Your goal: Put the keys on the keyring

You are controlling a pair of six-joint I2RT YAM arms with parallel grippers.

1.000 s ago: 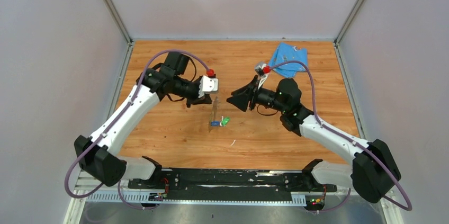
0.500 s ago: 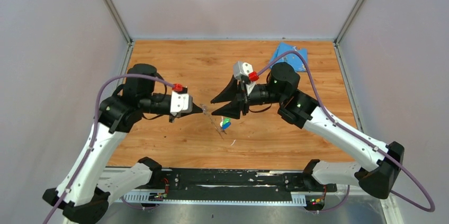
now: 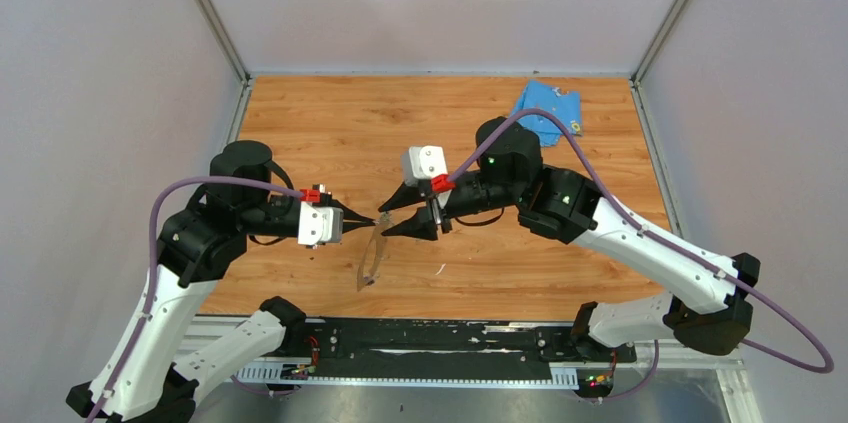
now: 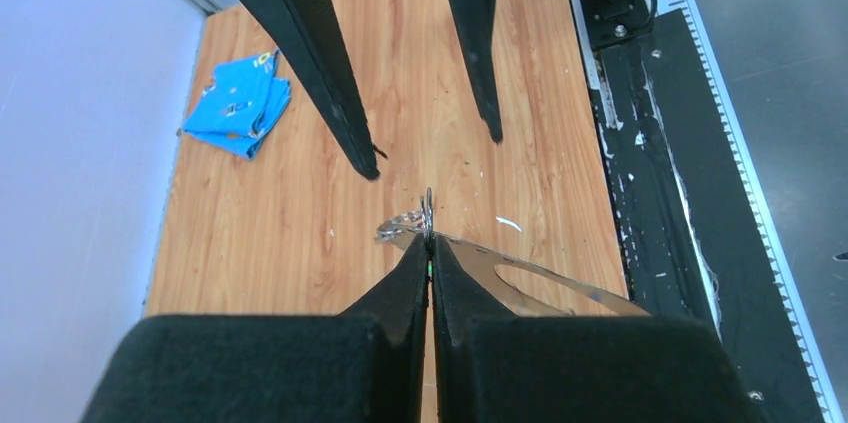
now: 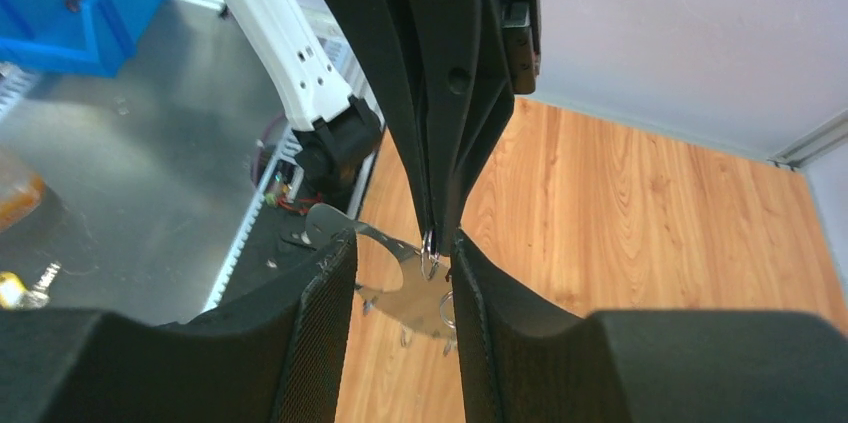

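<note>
My left gripper (image 3: 372, 220) is shut on the top end of the keyring (image 3: 371, 259), a thin grey oval band that hangs from its tips above the table. In the left wrist view the band (image 4: 540, 281) runs off to the right of the closed tips (image 4: 428, 241), with small wire rings sticking out and a green glint between the pads. The keys' heads are hidden. My right gripper (image 3: 388, 219) is open, its fingers either side of the left tips. In the right wrist view the gripper (image 5: 400, 243) straddles the band (image 5: 405, 288).
A light-blue cloth (image 3: 548, 108) lies at the far right corner of the wooden table (image 3: 330, 123), also in the left wrist view (image 4: 238, 108). A small white scrap (image 3: 438, 268) lies near the front. The black base rail (image 3: 430, 338) runs along the near edge.
The left gripper has drawn back toward the near left, carrying the keyring up off the table. The right gripper has followed leftward, open around the left tips. The coloured key heads no longer show.
</note>
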